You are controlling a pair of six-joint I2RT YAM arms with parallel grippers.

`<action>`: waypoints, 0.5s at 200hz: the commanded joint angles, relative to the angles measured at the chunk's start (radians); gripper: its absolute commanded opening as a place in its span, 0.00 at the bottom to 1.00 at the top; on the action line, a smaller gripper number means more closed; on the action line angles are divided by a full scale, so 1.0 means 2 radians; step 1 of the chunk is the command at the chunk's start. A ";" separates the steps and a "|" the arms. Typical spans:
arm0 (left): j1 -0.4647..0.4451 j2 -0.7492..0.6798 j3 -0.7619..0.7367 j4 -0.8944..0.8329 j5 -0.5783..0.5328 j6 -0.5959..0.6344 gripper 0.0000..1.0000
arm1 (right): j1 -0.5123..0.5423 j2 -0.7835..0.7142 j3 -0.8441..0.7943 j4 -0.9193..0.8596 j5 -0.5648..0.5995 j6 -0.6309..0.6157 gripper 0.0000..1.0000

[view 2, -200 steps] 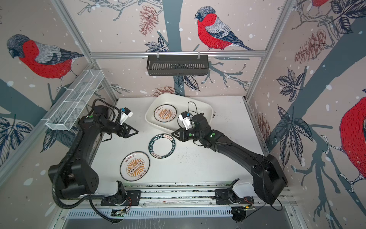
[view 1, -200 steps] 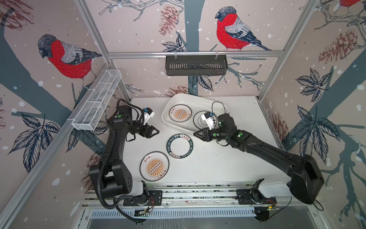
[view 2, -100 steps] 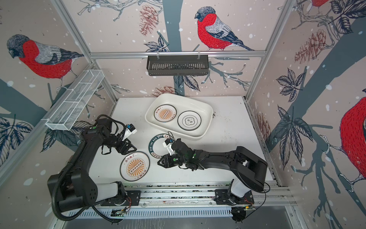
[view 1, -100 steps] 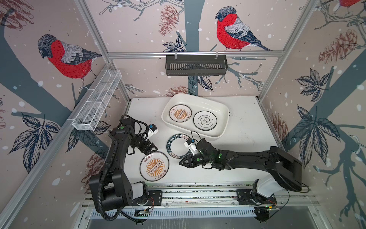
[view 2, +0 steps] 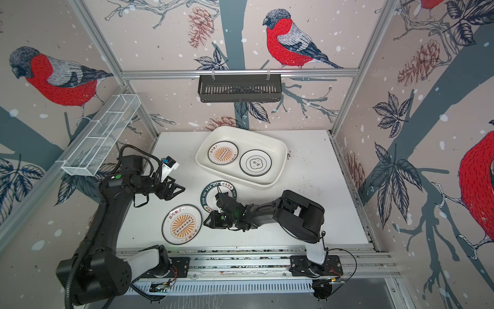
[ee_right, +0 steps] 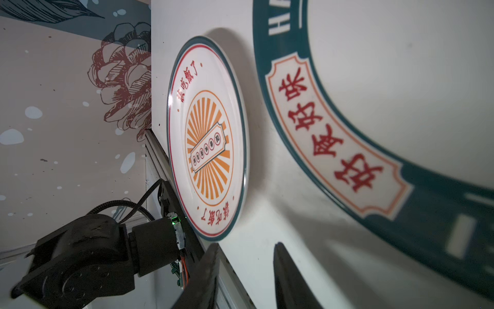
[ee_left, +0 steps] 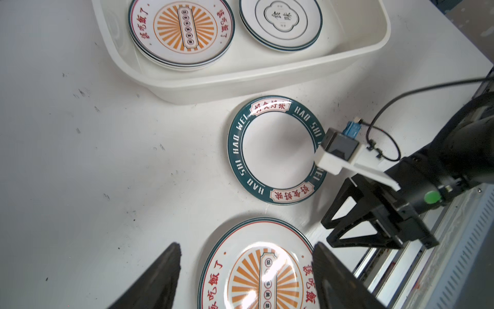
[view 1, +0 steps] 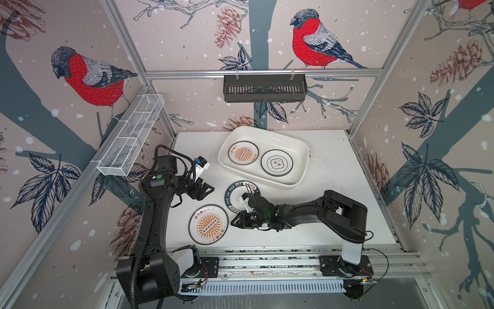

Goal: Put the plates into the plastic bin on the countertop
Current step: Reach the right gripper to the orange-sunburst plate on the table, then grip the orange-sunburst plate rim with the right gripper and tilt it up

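The white plastic bin point(view 1: 301, 175) stands at the back of the countertop point(view 1: 334, 166). It holds a sunburst plate point(view 1: 243, 153) and a quatrefoil plate point(view 1: 276, 162), each stacked on others in the left wrist view. On the countertop lie a green-rimmed plate point(view 1: 232, 191) point(ee_left: 276, 149) and, in front of it, a sunburst plate point(view 1: 208, 224) point(ee_right: 208, 139). My left gripper point(view 1: 208, 189) point(ee_left: 246, 246) hangs open and empty just behind that sunburst plate. My right gripper point(view 1: 234, 222) point(ee_right: 246, 247) is low beside its right rim, narrowly open, holding nothing. Its wrist covers part of the green-rimmed plate.
A black slatted basket point(view 1: 264, 88) hangs on the rear rail. A white wire-mesh basket point(view 1: 131, 139) sits on the left rail. Aluminium rails point(view 1: 267, 256) run along the front edge, right by my right gripper. Dark specks point(view 1: 310, 154) lie beside the bin.
My right arm swung from over the bin down to the front, beside the sunburst plate, uncovering the quatrefoil plate in the bin. My left gripper moved forward toward the sunburst plate.
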 commanded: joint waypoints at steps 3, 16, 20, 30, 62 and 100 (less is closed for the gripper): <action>0.001 -0.015 0.002 0.030 0.044 -0.032 0.78 | 0.003 0.017 0.007 0.044 -0.003 0.030 0.36; 0.001 -0.017 0.003 0.032 0.051 -0.037 0.79 | 0.004 0.024 0.014 0.041 -0.005 0.028 0.36; 0.001 -0.016 0.004 0.032 0.054 -0.038 0.79 | 0.004 0.025 0.015 0.043 -0.005 0.028 0.36; 0.001 -0.013 0.006 0.030 0.061 -0.038 0.79 | 0.004 0.025 0.019 0.041 -0.005 0.026 0.36; 0.001 -0.017 0.008 0.034 0.072 -0.042 0.79 | 0.003 0.044 0.036 0.036 -0.011 0.027 0.36; 0.001 -0.023 0.010 0.035 0.084 -0.044 0.79 | 0.003 0.062 0.046 0.039 -0.013 0.035 0.35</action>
